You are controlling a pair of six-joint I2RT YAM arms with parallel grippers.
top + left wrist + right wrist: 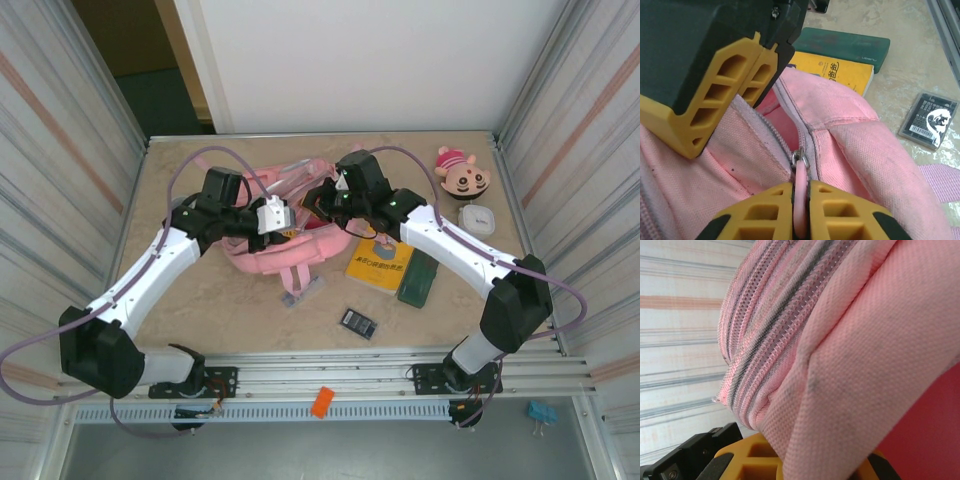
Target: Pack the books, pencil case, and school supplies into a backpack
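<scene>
1. On the left of the tabletop [215, 300], the left arm reaches in to the backpack [262, 256], which lies in the middle between both arms. Its jaws are nearly closed on the thin pink zip pull [800, 215], just below the metal slider [800, 161]. So slim a strip gives little to hold. If the arm drags off the line of the teeth, I judge the pull could slide out of the grip.
2. At the zip, a short gap above the slider shows the darker pink lining. Loose fabric folds lie right beside the track, so a skewed pull could draw a fold into the slider and jam it.
3. Just to the right, the right arm's jaws are closed on a fold of the backpack's fabric close to the zip, apparently bracing it. If that fold slips free, the whole bag would likely travel with the left arm and the zip would not run. The two sets of jaws also sit very near each other, so a pull towards the right arm risks a knock.
4. Further right, the yellow book [378, 262] lies just beside the bag, with the dark green pencil case [418, 278] along its far side. The dark calculator-like item [358, 323] and the small silvery-blue item [298, 295] lie nearer the arms' bases. None is packed yet, and a sliding bag could shove the book.
</scene>
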